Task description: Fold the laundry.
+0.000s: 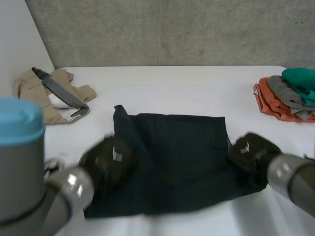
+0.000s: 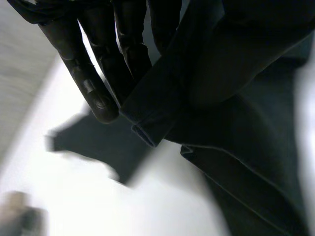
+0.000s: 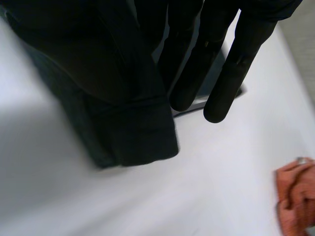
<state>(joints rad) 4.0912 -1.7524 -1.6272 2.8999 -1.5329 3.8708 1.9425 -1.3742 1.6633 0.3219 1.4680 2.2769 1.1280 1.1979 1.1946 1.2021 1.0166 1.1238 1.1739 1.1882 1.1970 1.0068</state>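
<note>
Garment (image 1: 182, 157) on table (image 1: 187, 93) (near the middle)

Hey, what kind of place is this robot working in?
Probably a robotics lab or test bench, not a home: a plain white table against a bare concrete wall, with a dark garment on it and a pile of clothes staged at one side.
</note>
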